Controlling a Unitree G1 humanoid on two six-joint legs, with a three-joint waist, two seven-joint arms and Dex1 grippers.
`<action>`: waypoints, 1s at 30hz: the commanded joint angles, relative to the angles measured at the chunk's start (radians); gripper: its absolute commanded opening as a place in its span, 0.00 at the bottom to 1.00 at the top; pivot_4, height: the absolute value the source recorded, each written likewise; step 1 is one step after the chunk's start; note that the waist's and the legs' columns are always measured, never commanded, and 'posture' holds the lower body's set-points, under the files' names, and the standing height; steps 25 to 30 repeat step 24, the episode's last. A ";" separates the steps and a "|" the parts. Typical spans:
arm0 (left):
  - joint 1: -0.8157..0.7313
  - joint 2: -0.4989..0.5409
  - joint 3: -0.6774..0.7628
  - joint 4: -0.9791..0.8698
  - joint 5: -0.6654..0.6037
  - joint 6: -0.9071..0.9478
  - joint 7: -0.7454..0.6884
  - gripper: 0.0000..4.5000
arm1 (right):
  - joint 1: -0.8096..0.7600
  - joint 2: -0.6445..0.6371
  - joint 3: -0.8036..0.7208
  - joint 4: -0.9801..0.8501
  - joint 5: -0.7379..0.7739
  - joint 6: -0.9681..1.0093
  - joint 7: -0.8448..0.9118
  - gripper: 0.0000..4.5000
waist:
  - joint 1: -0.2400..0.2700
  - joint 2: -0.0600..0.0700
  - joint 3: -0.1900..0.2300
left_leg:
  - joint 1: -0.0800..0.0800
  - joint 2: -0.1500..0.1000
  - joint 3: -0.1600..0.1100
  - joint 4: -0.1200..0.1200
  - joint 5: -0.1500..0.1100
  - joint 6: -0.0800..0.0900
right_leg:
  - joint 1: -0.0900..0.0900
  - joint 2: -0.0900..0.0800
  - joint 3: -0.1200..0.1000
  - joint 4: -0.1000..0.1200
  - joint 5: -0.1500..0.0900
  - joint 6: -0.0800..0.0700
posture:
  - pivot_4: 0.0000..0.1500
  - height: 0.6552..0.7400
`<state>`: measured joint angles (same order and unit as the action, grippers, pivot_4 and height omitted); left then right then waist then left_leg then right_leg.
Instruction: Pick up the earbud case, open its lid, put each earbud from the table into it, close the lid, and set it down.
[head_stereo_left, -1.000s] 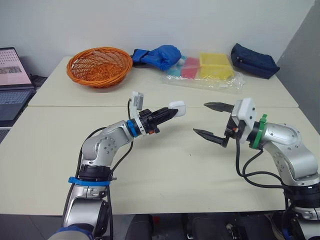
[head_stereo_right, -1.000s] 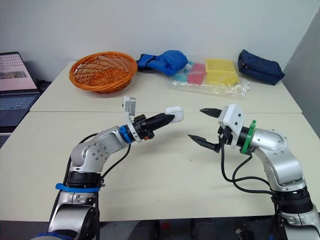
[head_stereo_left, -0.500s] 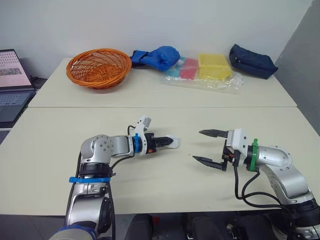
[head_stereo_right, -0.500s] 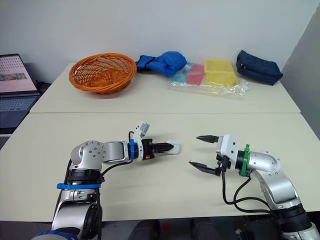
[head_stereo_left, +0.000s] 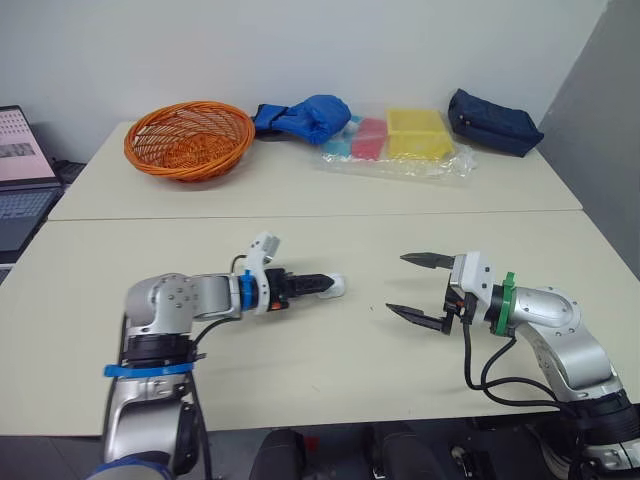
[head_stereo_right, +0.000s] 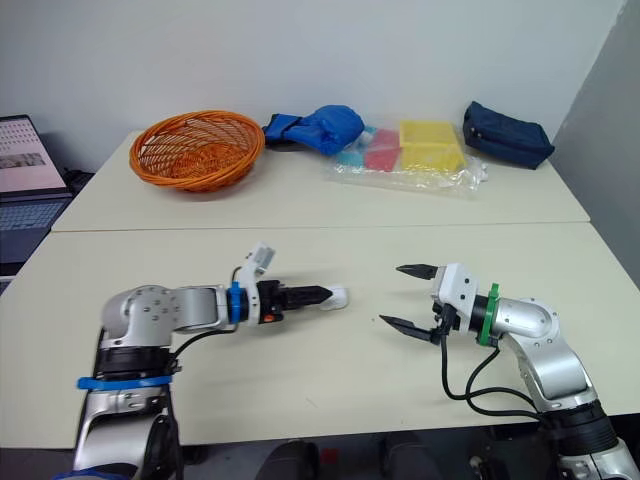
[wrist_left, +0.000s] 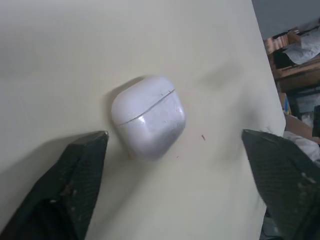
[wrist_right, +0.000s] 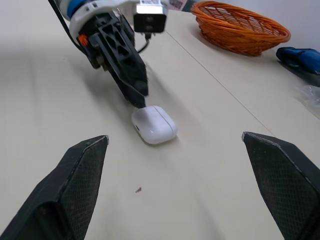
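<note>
An orange basket (head_stereo_left: 188, 138) sat at the back left of the bench (head_stereo_left: 330, 380). In front of it, the left gripper (head_stereo_left: 322, 284) reached low over the bench with its fingers (wrist_left: 70, 185) released and spread. The white earbud case (wrist_left: 148, 116), lid shut, lay on the bench just ahead of them, nearer one finger; I could not tell if it touched that finger. Well apart to the right, the right gripper (head_stereo_left: 395, 283) pointed toward the case, its fingers (wrist_right: 75, 185) wide apart and grasping nothing. A navy pouch (head_stereo_left: 495, 122) lay at the back right.
</note>
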<state>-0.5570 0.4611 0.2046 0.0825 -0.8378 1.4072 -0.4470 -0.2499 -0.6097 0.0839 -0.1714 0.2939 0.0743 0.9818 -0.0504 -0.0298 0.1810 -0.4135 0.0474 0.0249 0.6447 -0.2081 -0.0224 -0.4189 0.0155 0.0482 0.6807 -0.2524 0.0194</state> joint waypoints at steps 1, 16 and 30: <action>0.039 0.112 0.014 -0.020 0.046 -0.051 -0.052 0.99 | -0.011 -0.015 -0.022 0.000 0.001 -0.035 0.019 1.00 | -0.001 0.000 0.000 | 0.000 0.000 0.000 0.000 0.000 0.000 | 0.000 0.000 0.000 0.000 0.000 0.000 | 1.00 1.00; 0.304 0.353 -0.073 -0.075 0.496 -1.212 -0.456 0.99 | -0.090 -0.087 -0.070 0.019 0.081 0.080 0.068 1.00 | 0.034 -0.001 0.000 | -0.004 -0.001 0.005 -0.003 0.000 0.000 | -0.002 -0.017 -0.002 -0.002 -0.010 -0.007 | 1.00 1.00; 0.269 0.344 -0.063 -0.033 0.469 -1.193 -0.496 0.99 | -0.133 -0.075 -0.078 0.078 0.071 0.084 0.074 1.00 | 0.030 -0.001 0.001 | -0.004 -0.001 0.005 -0.002 0.000 0.000 | -0.002 -0.014 -0.003 -0.002 -0.006 0.001 | 1.00 1.00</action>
